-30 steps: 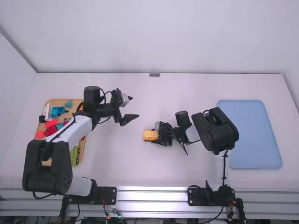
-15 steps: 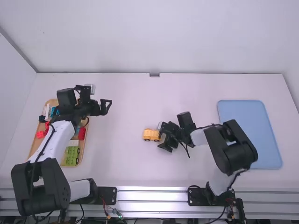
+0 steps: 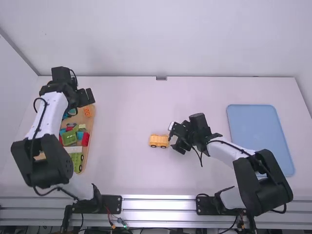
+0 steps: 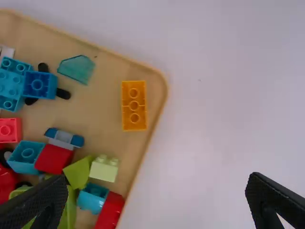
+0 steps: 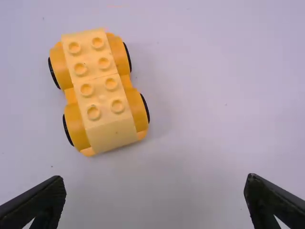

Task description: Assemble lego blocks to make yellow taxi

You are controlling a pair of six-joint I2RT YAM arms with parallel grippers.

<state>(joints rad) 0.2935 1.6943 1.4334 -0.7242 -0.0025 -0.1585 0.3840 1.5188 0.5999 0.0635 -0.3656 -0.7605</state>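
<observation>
Right tool (image 5: 156,178), spread, has backed off the yellow car (image 5: 97,90); left tool (image 4: 157,178), spread, has swung left of it, likely for the orange brick (image 4: 134,114).

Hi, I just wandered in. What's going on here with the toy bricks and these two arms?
The robot is building a yellow toy taxi, which sits on its wheels on the table. The right gripper is open beside it, holding nothing. The left gripper is also open and empty, above the edge of the wooden tray of loose bricks, where an orange brick lies near a corner.
</observation>
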